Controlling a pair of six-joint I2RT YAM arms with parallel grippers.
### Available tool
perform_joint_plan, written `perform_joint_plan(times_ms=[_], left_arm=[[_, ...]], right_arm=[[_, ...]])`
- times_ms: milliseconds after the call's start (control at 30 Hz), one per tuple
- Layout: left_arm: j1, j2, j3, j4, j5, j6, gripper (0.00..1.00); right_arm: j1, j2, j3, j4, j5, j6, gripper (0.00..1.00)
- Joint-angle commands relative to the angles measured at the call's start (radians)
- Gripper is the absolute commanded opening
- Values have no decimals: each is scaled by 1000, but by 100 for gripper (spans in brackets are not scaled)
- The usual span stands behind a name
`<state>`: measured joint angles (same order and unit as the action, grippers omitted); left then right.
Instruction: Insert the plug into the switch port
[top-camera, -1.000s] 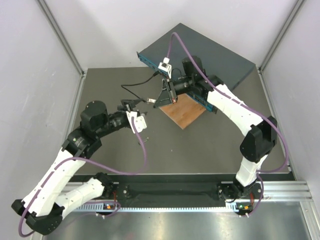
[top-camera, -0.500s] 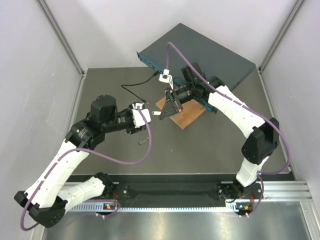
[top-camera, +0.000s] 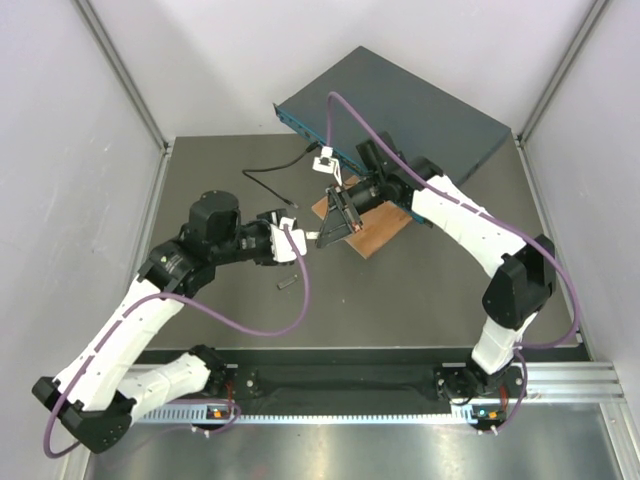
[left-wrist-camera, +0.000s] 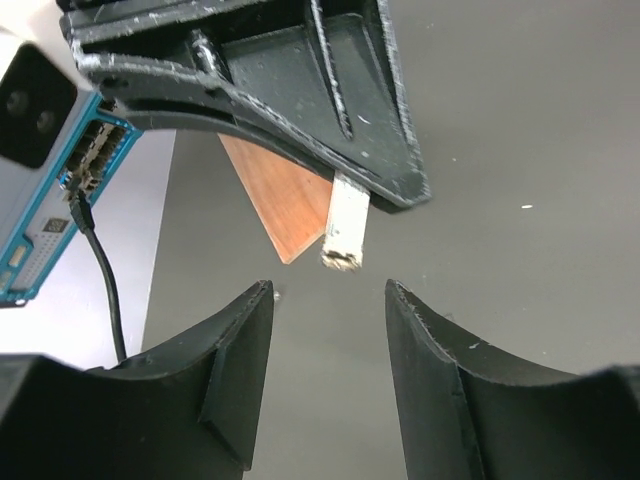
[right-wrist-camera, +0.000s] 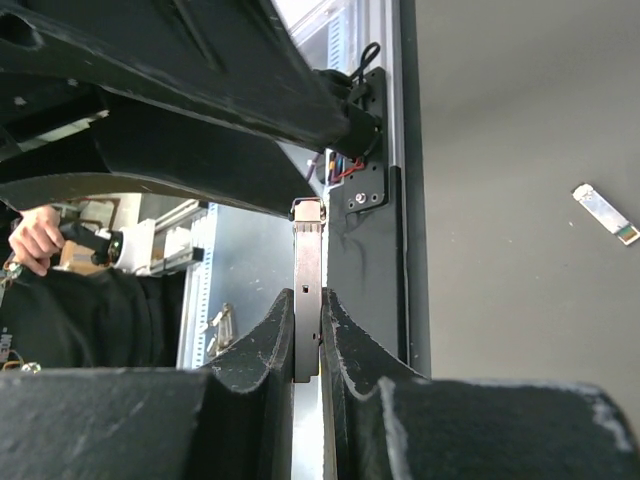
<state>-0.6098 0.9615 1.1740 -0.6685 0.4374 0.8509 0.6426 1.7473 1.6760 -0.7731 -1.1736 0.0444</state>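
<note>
Left wrist view: my left gripper (left-wrist-camera: 328, 298) has its fingers (left-wrist-camera: 225, 385) wide apart with nothing between them, aimed at what the other arm is offering.
Right arm: my right gripper (right-wrist-camera: 307, 310) has its fingers narrow, pinched flat on a slim pale piece (left-wrist-camera: 345, 228). The free end of the piece points at the gap in my left fingers and is not yet inside it.
Why held so: I read this as a hand-over, with the exposed end giving the left fingers something to close on.
Doubt: I see no cable on that piece, so I do not take it for the plug.
Task thing: I cannot pick the plug out. Its black cable (left-wrist-camera: 105, 275) runs up from behind my left finger to the ports (left-wrist-camera: 100, 150) in the teal face (left-wrist-camera: 40, 235) of the switch (top-camera: 420, 110). Whether that end is seated I cannot tell.
Wood: a wooden board (top-camera: 378, 230) lies flat just in front of the switch, near the right gripper.
Stray: another loose grey piece (right-wrist-camera: 605, 215) lies alone on the surface (top-camera: 430, 290).
Finish: dark, matt grey and flat.
Room: pale wall panels (top-camera: 60, 150) stand on three sides and a metal rail (top-camera: 560, 385) runs along the near edge. Beyond it, the right wrist view shows a person's hand (right-wrist-camera: 35, 232) on a handle.
</note>
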Motion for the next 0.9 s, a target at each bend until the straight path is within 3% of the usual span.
perform_joint_plan(times_ms=[0,233,600,800,833,867], left_arm=[[-4,19,-1,82,24,40,53],[-4,46,7,89,61,66,41],[-13,62,6,89,103,100,33],[-19,62,-2,92,110,76,6],[-18,59,-5,92,110,47,0],[-19,59,-5,93,103,27,0]], right_arm=[[25,-37,8,37,-27,-2,0],[32,-28,16,52,-24,12,0],[32,-15,24,57,-31,26,0],[32,-17,27,63,-31,35,0],[32,-20,31,63,-18,35,10],[32,-26,36,58,-11,26,19]])
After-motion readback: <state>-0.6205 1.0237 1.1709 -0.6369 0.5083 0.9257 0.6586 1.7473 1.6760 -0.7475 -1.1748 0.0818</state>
